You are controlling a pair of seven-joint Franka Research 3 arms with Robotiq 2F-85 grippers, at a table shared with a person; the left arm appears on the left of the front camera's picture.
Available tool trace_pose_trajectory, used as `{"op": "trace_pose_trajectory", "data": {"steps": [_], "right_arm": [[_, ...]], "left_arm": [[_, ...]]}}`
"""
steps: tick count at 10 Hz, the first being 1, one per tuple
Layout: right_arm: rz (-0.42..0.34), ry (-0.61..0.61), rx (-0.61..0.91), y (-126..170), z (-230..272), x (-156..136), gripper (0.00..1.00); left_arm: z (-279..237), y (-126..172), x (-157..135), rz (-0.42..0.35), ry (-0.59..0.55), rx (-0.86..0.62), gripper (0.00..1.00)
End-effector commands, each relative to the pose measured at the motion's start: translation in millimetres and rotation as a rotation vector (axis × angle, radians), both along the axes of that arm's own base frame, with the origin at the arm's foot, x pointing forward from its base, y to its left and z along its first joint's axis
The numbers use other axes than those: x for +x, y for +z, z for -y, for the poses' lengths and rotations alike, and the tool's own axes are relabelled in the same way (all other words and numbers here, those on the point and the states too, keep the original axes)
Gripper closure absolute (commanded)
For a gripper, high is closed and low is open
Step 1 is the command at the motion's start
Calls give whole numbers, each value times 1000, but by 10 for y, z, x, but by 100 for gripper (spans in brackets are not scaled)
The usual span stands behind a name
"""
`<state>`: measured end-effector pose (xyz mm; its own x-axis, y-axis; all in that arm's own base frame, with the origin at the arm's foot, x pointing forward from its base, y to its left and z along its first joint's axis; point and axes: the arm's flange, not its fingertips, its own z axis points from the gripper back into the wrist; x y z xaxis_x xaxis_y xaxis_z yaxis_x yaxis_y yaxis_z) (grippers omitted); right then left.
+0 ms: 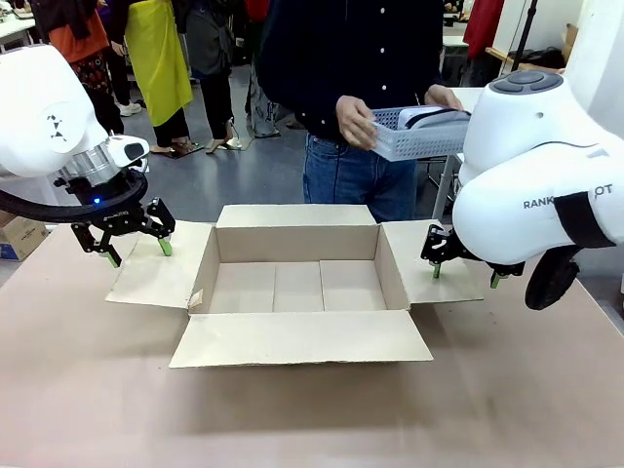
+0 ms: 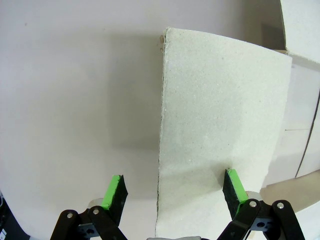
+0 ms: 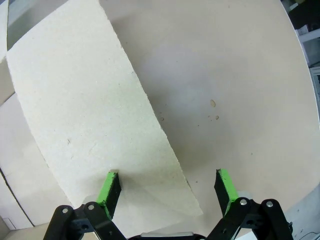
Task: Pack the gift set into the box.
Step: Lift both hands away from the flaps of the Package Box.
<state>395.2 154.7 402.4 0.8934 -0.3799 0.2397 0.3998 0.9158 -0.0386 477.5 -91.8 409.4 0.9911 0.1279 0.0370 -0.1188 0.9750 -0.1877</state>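
The box (image 1: 297, 285) lies open in the middle of the table, all four flaps spread flat and its inside bare. My left gripper (image 1: 138, 253) hangs open over the outer edge of the left flap (image 2: 220, 125); in the left wrist view the left gripper (image 2: 175, 192) straddles that edge. My right gripper (image 1: 465, 276) stands open over the outer edge of the right flap (image 3: 85, 110), and the right gripper (image 3: 167, 189) has one finger over cardboard and one over table. Behind the box a person holds a pale lattice basket (image 1: 421, 136) with a white and dark item in it, apparently the gift set.
The tan table (image 1: 88, 390) runs bare in front of the box and to both sides. The person stands at the far edge, both hands (image 1: 356, 122) on the basket. A small brown carton (image 1: 19, 237) sits off the table at far left.
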Motion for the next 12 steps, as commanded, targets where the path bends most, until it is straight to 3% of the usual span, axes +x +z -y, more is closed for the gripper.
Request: {"op": "trace_pose_trajectory", "data": {"steps": [1, 12], "right_arm": [[-1, -13, -12, 43, -2, 14, 0], [-1, -13, -12, 43, -2, 14, 0]], "left_arm": [[0, 0, -5, 5, 17, 6, 0], [0, 0, -5, 5, 17, 6, 0]]}}
